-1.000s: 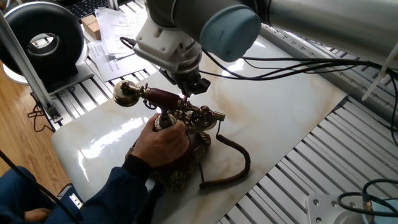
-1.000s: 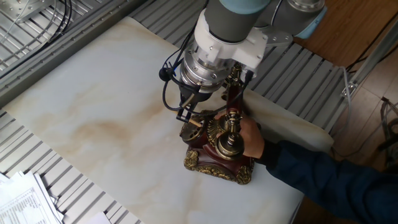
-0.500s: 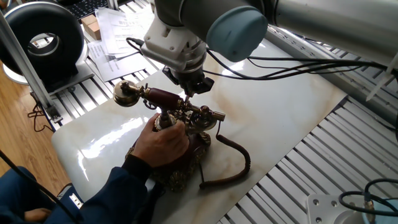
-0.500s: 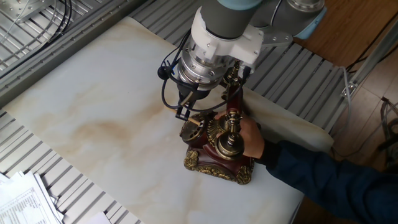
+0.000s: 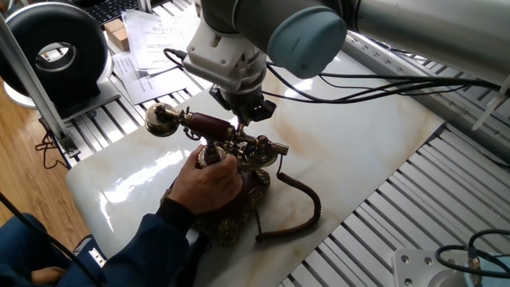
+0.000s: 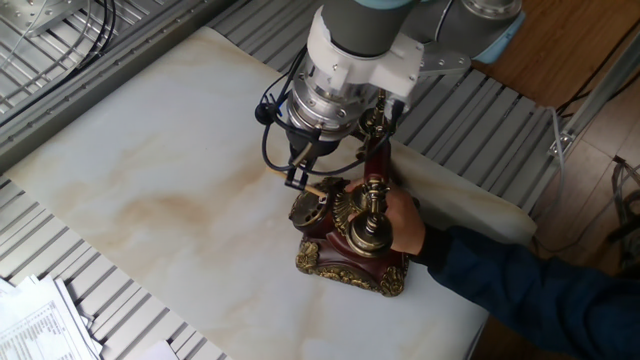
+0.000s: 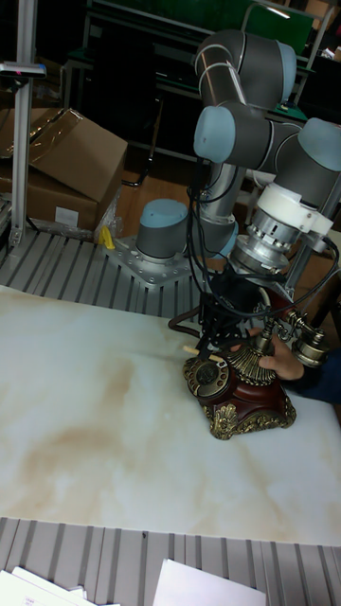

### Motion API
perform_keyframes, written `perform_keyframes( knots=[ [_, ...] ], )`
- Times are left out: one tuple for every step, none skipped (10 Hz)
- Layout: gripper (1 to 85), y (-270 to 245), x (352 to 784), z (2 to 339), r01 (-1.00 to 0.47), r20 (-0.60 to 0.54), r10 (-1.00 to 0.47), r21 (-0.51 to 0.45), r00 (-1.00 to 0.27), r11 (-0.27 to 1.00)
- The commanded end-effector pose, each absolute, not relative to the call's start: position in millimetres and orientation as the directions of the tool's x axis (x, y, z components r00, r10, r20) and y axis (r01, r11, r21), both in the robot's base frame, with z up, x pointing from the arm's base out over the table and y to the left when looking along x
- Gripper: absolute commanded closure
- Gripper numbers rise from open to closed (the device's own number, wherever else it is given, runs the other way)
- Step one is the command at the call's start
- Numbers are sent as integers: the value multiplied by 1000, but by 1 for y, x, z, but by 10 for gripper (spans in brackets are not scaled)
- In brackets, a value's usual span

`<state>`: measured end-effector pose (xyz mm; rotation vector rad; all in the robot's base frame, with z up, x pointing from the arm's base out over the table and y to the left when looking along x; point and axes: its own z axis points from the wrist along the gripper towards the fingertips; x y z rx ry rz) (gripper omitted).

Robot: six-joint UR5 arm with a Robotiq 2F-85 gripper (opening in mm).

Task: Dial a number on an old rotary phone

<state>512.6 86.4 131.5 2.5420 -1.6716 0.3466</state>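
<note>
The old rotary phone [image 5: 239,151] stands on the marble slab, brass and ornate, with its dark red handset [image 5: 209,123] on the cradle. Its dial [image 7: 206,375] faces up on the decorated square base [image 6: 350,262]. A person's hand [image 5: 209,183] holds the phone's body from the near side. My gripper [image 6: 300,176] hangs just above the dial, shut on a small wooden stick [image 7: 192,350]. The stick's pale tip pokes out sideways over the dial's rim. Whether the tip touches the dial cannot be told.
The phone's brown cord [image 5: 307,209] curls over the slab to its right. Papers [image 5: 151,32] and a black round device [image 5: 56,48] lie beyond the slab's far corner. The person's blue sleeve [image 6: 520,290] reaches in across the slab edge. Cardboard boxes [image 7: 57,161] sit behind the table.
My gripper with the stick has barely moved. The hand and the phone have stayed put.
</note>
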Motion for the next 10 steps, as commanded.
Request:
perform_keyframes(
  knots=[
    [843,93,513,129,-917,228,-901,-62,370,-393],
    [843,94,514,128,-917,229,-901,-66,369,-392],
    [843,93,514,128,-917,230,-901,-69,369,-393],
    [843,93,514,126,-918,228,-902,-70,367,-391],
    [843,93,515,125,-918,232,-901,-69,367,-392],
    [843,94,515,123,-918,233,-902,-70,364,-389],
    [843,95,515,122,-921,233,-904,-72,359,-384],
    [843,97,515,121,-924,236,-906,-70,352,-377],
    [843,98,514,120,-928,240,-909,-68,340,-366],
    [843,98,513,120,-932,240,-913,-67,331,-355]
  ],
)
